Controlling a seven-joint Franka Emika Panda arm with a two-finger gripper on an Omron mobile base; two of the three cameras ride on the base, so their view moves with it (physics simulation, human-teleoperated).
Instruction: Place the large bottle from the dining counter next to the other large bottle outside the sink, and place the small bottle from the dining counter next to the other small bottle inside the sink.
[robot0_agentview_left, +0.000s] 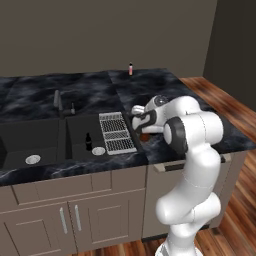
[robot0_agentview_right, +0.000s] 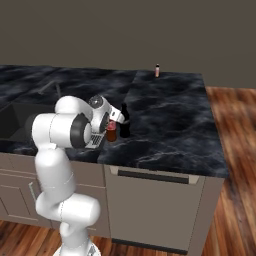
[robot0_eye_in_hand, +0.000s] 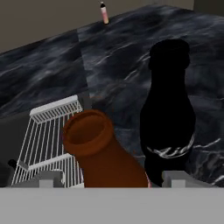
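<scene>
The brown, red-labelled large bottle stands on the marble just right of the sink, close beside the tall black other large bottle. In the hand view the brown bottle's neck rises between my gripper fingers, with a gap on each side. The gripper is open, and the black bottle stands just past its right finger. The small pink bottle stands far back on the dining counter. The other small bottle, tiny and dark, stands in the sink's right basin.
A white wire rack lies between the sink basin and the two tall bottles. A dark faucet rises behind the sink. The counter's front edge runs just below the bottles, with wood floor to the right.
</scene>
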